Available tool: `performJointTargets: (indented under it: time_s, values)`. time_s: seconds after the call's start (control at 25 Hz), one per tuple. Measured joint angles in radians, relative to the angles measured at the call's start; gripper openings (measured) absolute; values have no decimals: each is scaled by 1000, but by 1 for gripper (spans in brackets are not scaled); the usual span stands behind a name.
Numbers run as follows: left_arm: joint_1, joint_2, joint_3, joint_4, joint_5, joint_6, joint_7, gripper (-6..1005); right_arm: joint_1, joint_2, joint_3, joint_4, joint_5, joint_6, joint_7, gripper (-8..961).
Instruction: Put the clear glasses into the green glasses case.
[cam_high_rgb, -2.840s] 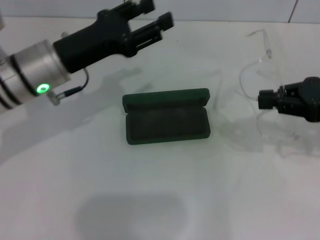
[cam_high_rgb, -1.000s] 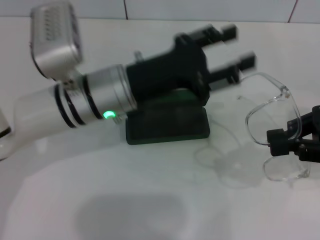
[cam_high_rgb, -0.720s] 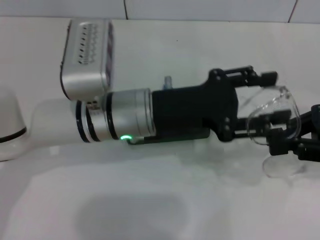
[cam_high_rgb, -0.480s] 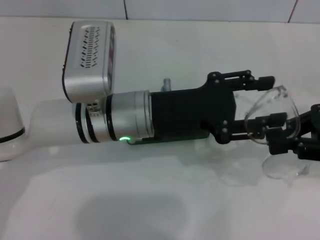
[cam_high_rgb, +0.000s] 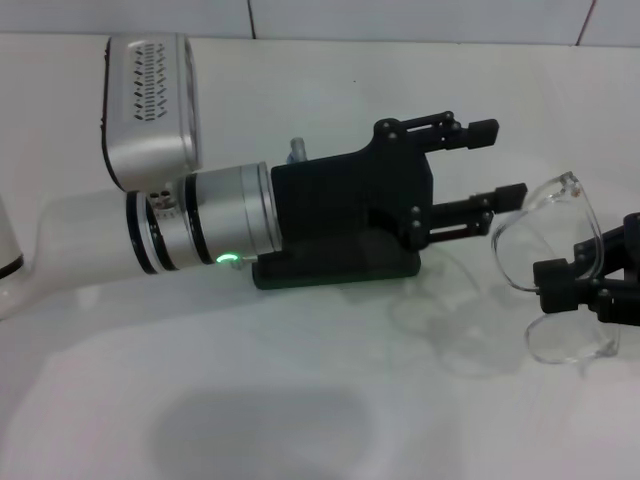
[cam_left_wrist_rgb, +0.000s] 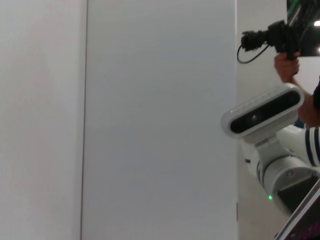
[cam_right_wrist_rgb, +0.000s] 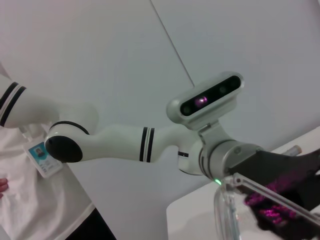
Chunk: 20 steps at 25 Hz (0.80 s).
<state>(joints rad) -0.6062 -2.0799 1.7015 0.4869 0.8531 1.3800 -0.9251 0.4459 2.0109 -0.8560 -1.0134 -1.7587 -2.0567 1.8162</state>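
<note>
A: Item one, the left end effector (cam_high_rgb: 490, 165)?
B: Reaches across the middle of the head view from the left, above the green glasses case (cam_high_rgb: 335, 270). Fingers spread wide, nothing between them. The nearer fingertip (cam_high_rgb: 510, 193) sits just beside the clear glasses (cam_high_rgb: 545, 235); contact cannot be made out.

A: Item two, the right end effector (cam_high_rgb: 555, 285)?
B: At the right edge, black, pinching the clear glasses. The glasses are held up off the table (cam_high_rgb: 300, 400), to the right of the case, with one lens up on the far side and a lens hanging on the near side of the grip.

A: Item three, the case?
B: Dark green, lying on the white table at centre. Mostly covered by the left arm; only its near edge and right corner show. Whether the lid is up is probably not decidable from here.

A: Wrist views?
B: The right wrist view shows the clear glasses (cam_right_wrist_rgb: 235, 210) close up, with the left arm's silver wrist camera (cam_right_wrist_rgb: 207, 100) beyond and a person in white (cam_right_wrist_rgb: 30, 165) at the side. The left wrist view shows a blank wall (cam_left_wrist_rgb: 150, 120), the right arm's camera housing (cam_left_wrist_rgb: 262, 112) and a hand holding a black camera (cam_left_wrist_rgb: 272, 37).
</note>
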Motion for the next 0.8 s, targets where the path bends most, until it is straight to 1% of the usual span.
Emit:
performJointTargets:
  time_s: [0.04, 0.08, 0.12, 0.24, 0.32, 0.4, 0.52, 0.8]
  values:
    - [1, -1, -11, 0, 7, -9, 1, 669, 1, 0, 0, 2, 0, -1, 0, 119]
    - [9, -7, -40, -1, 11, -34, 2, 669, 2, 0, 0, 2, 0, -4, 0, 120]
    - [9, -7, -40, -1, 11, -34, 2, 669, 2, 1, 0, 2, 1, -7, 0, 120]
    - [19, -17, -72, -1, -19, -68, 7, 669, 6, 3, -5, 3, 1, -11, 0, 120]
    - [11, -18, -70, -1, -28, -73, 8, 669, 6, 4, -8, 4, 2, -11, -1, 120]
    - [-8, -18, -49, -1, -27, -74, 3, 669, 6, 5, -10, 4, 4, -11, -1, 120]
    - [-32, -18, 13, 1, -26, -73, -4, 669, 7, 5, -11, 6, 5, -12, -2, 120]
    - [-70, -19, 108, 16, -26, -65, -18, 669, 8, 3, -11, 16, 5, -9, -4, 120]
